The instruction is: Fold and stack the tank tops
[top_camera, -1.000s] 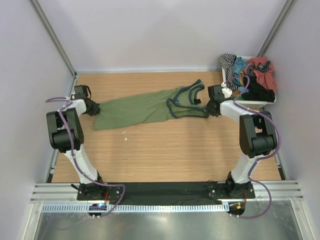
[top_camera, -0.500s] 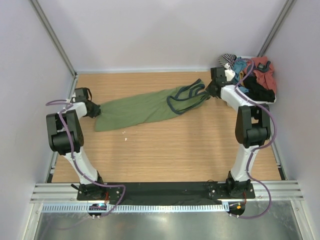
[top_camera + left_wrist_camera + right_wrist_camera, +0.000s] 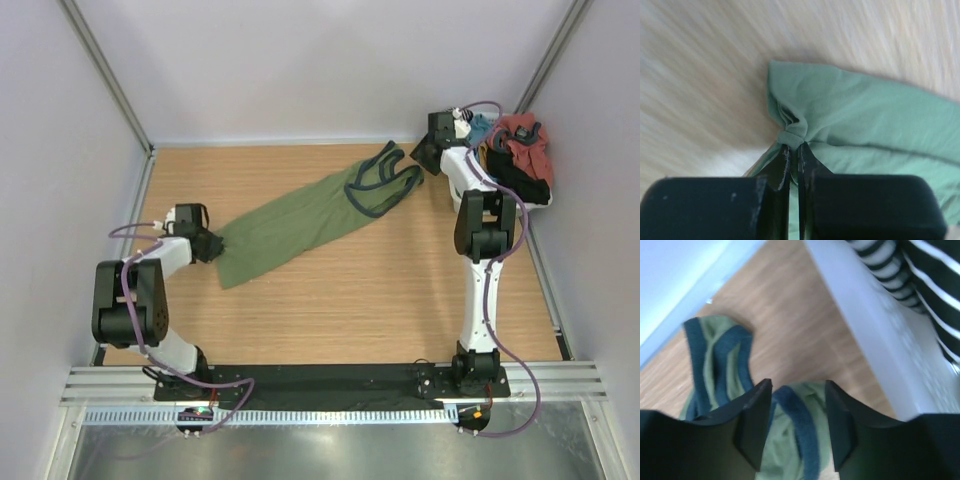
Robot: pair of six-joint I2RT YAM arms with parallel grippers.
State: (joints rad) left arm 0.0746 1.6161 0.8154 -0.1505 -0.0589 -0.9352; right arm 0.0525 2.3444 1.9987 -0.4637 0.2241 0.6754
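The olive green tank top [image 3: 300,215] with dark blue trim lies stretched diagonally on the wooden table, straps at the far right. My left gripper [image 3: 208,246] is shut on its bunched hem corner [image 3: 792,132], the fingertips [image 3: 786,155] pinching the cloth. My right gripper [image 3: 422,157] hovers open over the strap end, and a trim band [image 3: 800,430] runs loose between its jaws without being pinched. A black garment [image 3: 525,185] lies in the bin at the far right; I cannot tell whether it is the other tank top.
A white bin [image 3: 870,305] at the back right corner holds red [image 3: 522,140], teal and striped [image 3: 920,285] garments, close to my right gripper. Grey walls close in the table on the left, back and right.
My right gripper carried the strap end toward the back wall, then opened and let it go. My left gripper pulled the hem nearer, so the top now lies diagonally.
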